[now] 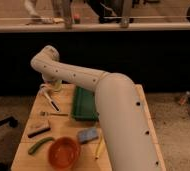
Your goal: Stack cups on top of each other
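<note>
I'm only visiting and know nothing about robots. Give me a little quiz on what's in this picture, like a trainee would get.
1. True or false: the orange bowl sits at the near edge of the table.
2. What colour is the tray beside the arm? A red, B green, C white.
3. Fill in: the gripper is over the far ____ corner of the table, as pictured.
Key: 1 true; 2 B; 3 left.
</note>
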Controlling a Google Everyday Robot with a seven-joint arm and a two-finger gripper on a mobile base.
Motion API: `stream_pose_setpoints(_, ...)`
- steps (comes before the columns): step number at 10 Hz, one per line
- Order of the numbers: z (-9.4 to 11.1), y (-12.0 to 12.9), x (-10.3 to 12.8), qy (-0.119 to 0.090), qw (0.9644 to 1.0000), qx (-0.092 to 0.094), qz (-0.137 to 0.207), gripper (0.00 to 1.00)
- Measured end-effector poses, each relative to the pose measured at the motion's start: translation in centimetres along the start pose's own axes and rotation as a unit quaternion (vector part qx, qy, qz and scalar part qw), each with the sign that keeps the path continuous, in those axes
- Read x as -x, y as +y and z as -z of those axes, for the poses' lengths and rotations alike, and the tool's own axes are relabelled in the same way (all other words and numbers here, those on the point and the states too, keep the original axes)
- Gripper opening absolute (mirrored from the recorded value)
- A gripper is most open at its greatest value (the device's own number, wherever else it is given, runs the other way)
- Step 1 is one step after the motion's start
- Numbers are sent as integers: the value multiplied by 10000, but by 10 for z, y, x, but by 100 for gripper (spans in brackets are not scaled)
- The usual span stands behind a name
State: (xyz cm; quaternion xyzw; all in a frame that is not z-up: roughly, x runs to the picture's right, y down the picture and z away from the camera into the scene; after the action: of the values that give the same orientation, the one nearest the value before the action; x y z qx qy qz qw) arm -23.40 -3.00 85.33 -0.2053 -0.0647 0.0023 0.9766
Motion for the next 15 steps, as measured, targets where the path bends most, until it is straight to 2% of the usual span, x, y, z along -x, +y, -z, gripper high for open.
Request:
stream_pose_setpoints(7, -7, -16, 0, 94, 9999, 48, -23, 0)
stream_pose_setpoints(15, -10, -38, 21, 192, 9997, 29, 149, 0)
